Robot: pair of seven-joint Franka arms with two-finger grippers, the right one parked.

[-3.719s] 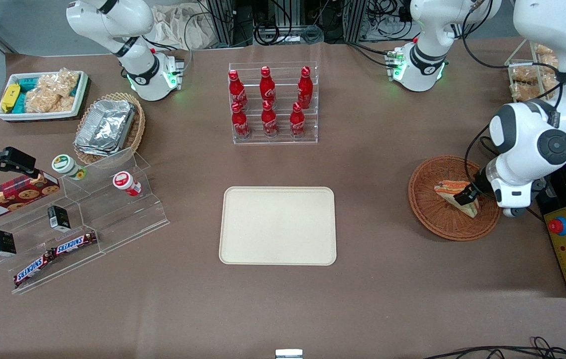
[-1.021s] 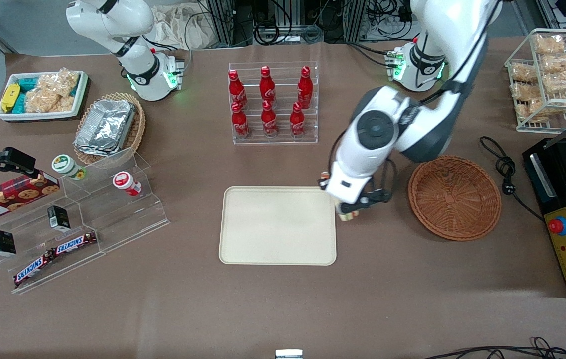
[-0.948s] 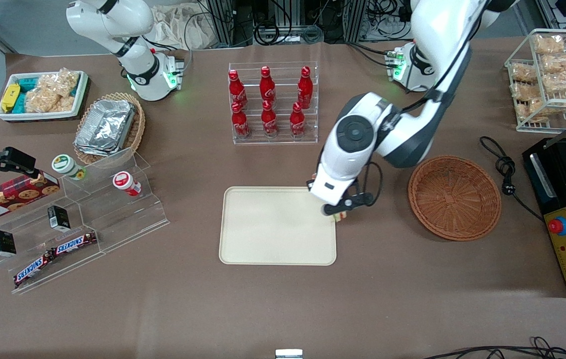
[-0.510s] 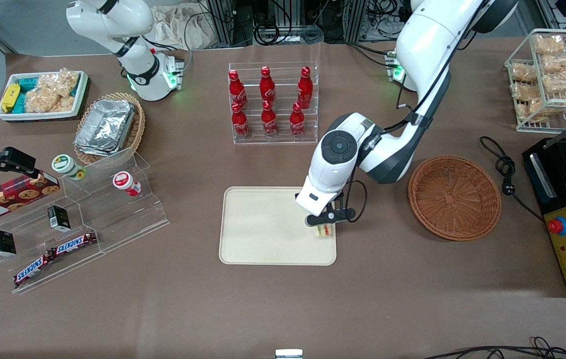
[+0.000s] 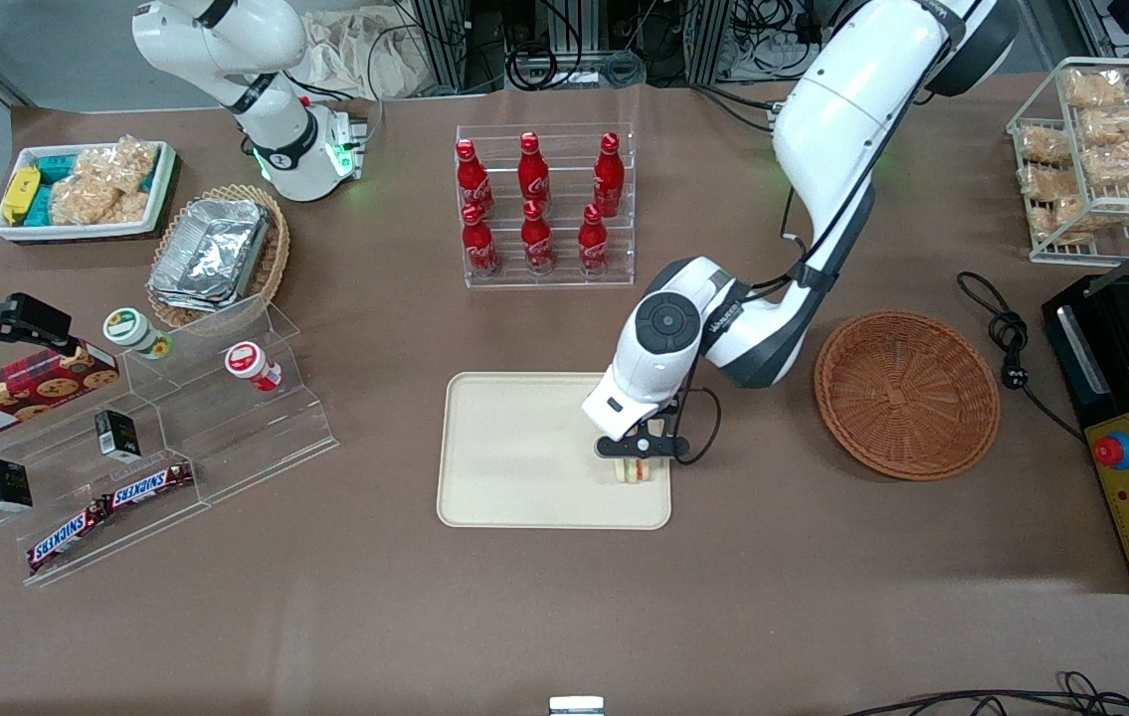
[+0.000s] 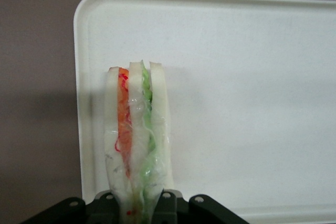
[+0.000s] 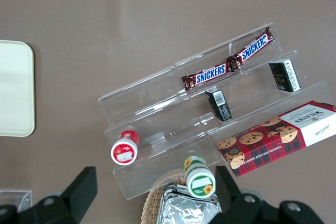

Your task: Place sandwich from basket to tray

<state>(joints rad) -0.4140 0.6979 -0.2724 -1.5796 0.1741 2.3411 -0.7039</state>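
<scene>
In the front view, the gripper of the left arm is low over the tray, a little right of the centre of the frame, at the tray's end that is nearer to the working arm. Its fingers are closed on the sandwich, which shows just below the black fingers in the frame, near the tray's lower right corner and inside the rim. From this view I cannot tell if the sandwich already touches the tray surface. In the left wrist view, the sandwich stands on its edge between the finger bases, with the orange, red and green filling layers between the pale bread slices, and the cream tray lies under it; the sandwich is close to one short rim of the tray. The round brown basket sits at the right of the front view, beside the tray and well apart from it, with nothing inside. A clear rack of red bottles stands at upper centre of the frame, farther from the front camera than the tray. A clear stepped stand with Snickers bars is at lower left of the frame.
</scene>
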